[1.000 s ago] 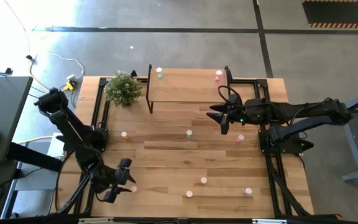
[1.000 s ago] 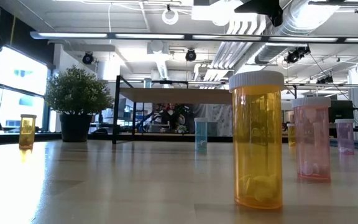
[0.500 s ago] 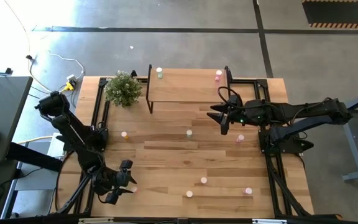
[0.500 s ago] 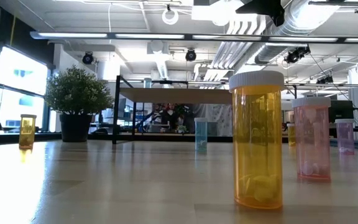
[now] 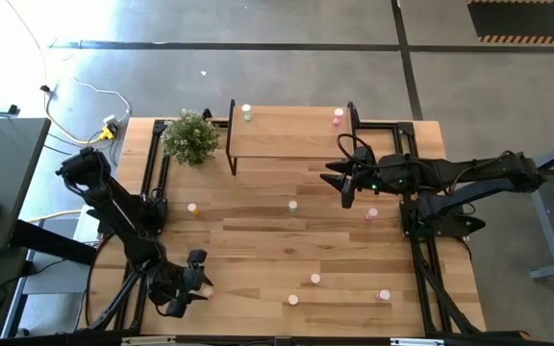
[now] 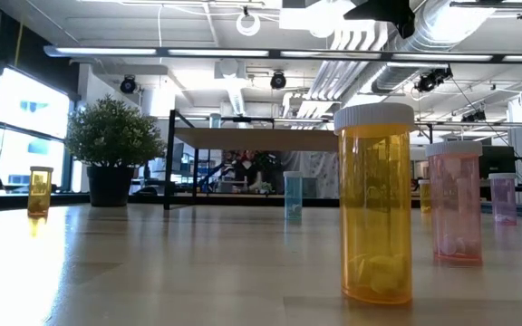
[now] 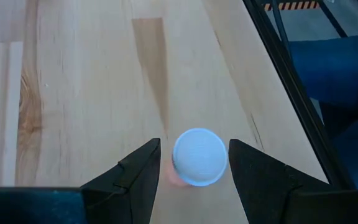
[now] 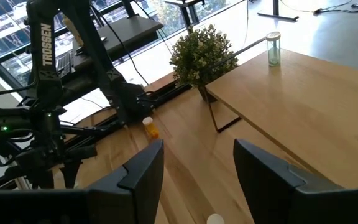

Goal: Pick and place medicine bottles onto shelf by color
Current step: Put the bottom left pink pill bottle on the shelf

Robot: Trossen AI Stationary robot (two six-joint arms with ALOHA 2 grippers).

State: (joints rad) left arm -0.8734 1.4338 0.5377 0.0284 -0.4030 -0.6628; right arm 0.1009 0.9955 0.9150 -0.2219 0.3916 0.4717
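While left fingers (image 7: 194,180) have dropped, apart, around pink bottle (image 7: 199,157), apparently untouched, right fingers (image 8: 197,171) apart, unmoved

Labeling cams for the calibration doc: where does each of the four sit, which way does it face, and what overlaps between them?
High: overhead, straight down on the table; shows both arms, left gripper, right gripper.
Low: tabletop height, level toward the shelf; orange bottle close, no arm visible.
Left wrist: down past its open fingers straddling a white-capped bottle.
Right wrist: past its open fingers across the table toward the left arm.
Shared: the plant and shelf in high, low, right wrist.
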